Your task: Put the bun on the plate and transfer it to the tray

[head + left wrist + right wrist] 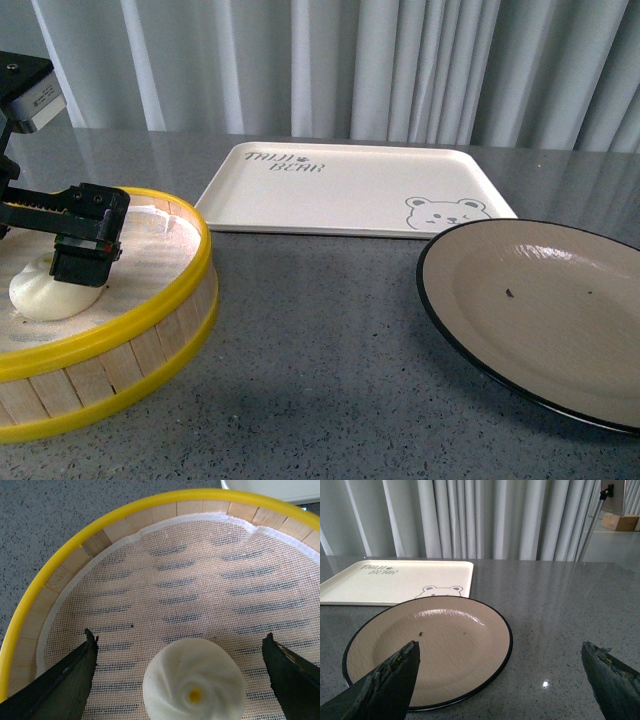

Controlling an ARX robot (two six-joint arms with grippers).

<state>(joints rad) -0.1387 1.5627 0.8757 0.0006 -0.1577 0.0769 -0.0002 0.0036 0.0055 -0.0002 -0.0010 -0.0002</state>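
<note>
Left wrist view showed our left gripper (179, 636) spread wide, its fingers (65, 680) either side of the bun (194, 685) without touching it, which we judged a line-up for the pinch, since the bun sat on the mesh (200, 580) inside the bamboo steamer (75, 542). Our right gripper (499, 645) hung open and empty near the plate (445, 635), likely waiting to carry it once loaded; the tray (350, 190) lay just behind the plate.

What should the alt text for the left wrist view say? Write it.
A white steamed bun with a swirled top sits on the mesh liner of a yellow-rimmed bamboo steamer. The left gripper is open, its two dark fingers flanking the bun without touching.
</note>
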